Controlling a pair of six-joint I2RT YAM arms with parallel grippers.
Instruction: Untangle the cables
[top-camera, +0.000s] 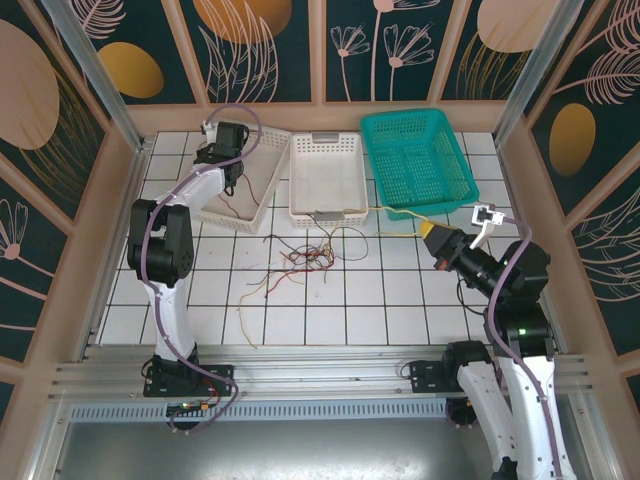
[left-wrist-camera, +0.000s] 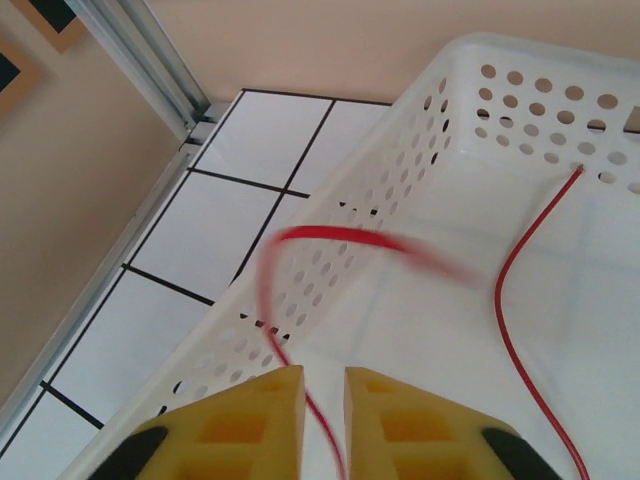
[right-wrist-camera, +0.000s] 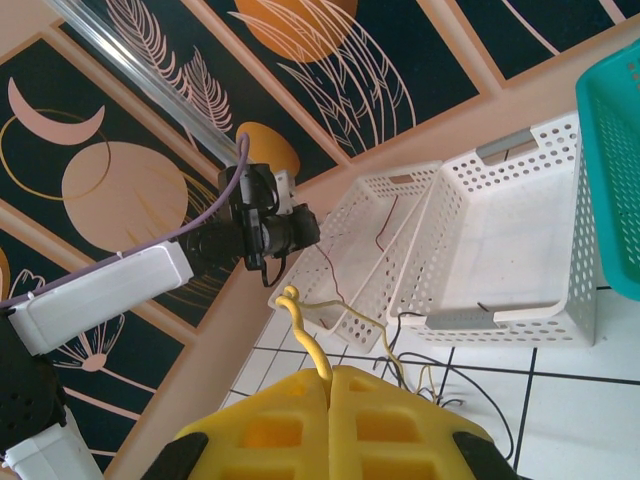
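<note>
A white tiled table (top-camera: 350, 300) with dark grid lines sits inside walls of dark teal panels painted with pale leaves and orange circles. In the top view, 3 baskets line the upper edge of the tiles: a white basket (top-camera: 255, 222) set at an angle at upper left, a second white basket (top-camera: 328, 175) in the centre, and a teal basket (top-camera: 415, 160) at upper right. A loose tangle of thin cables (top-camera: 305, 255), red, black and tan, lies on the tiles just below the centre basket, with strands trailing toward the lower left. In the left wrist view, the left gripper (left-wrist-camera: 323, 385) hangs over the angled white basket with its 2 yellow fingers (left-wrist-camera: 240, 420) narrowly apart. A red cable (left-wrist-camera: 330, 235) runs through the gap and arcs up across the basket's perforated wall, blurred along part of its length. Another red strand (left-wrist-camera: 505, 320) lies on the basket floor at the right of the frame. In the right wrist view, the right gripper (right-wrist-camera: 330, 385) has its yellow fingers pressed together on a yellow cable (right-wrist-camera: 308, 345), which rises from between them and kinks toward the baskets. From above, that yellow cable runs as a line from the right gripper, at the right of the frame, leftward past the teal basket's near edge to the front of the centre basket.
</note>
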